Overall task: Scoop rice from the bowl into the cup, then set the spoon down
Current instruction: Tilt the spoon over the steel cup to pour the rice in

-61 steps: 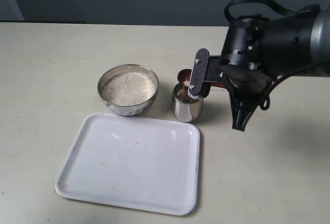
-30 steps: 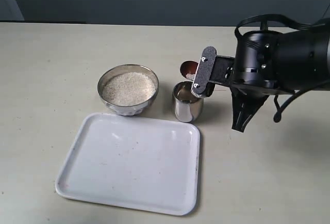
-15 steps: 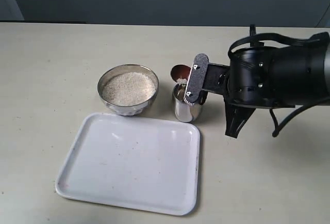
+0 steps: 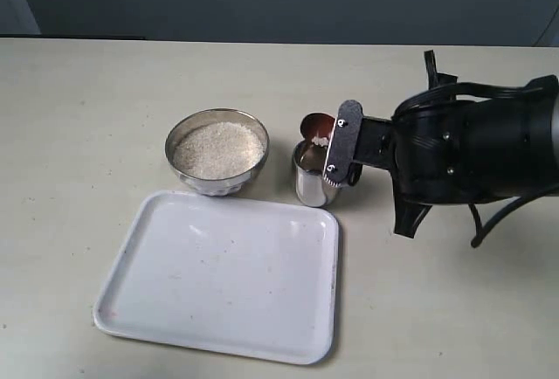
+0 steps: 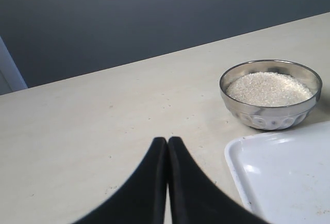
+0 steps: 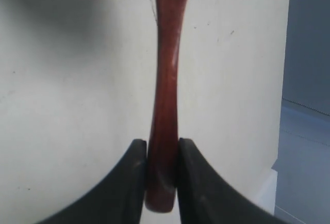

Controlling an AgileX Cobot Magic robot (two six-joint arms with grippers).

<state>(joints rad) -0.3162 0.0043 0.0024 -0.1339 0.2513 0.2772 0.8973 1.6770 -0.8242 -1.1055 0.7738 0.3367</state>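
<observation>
The steel bowl (image 4: 217, 152) (image 5: 270, 94) holds off-white rice (image 4: 218, 148) (image 5: 269, 88). Right of it stands the small steel cup (image 4: 315, 175). The reddish-brown spoon (image 4: 316, 128) (image 6: 166, 69) is tilted over the cup's far rim, with a little rice at its oval end. My right gripper (image 4: 339, 146) (image 6: 162, 146) is shut on the spoon's handle. In the right wrist view the spoon's oval end is out of frame. My left gripper (image 5: 167, 140) is shut on nothing, over bare table short of the bowl; it is out of the exterior view.
A white tray (image 4: 223, 274) (image 5: 289, 175) lies in front of the bowl and cup. The right arm's black body (image 4: 472, 152) hangs over the table right of the cup. The table (image 4: 87, 117) ends at a dark back wall.
The right arm has shifted back and forth beside the cup, and the spoon's oval end has stayed over the cup's far rim, now a little right of half a second ago.
</observation>
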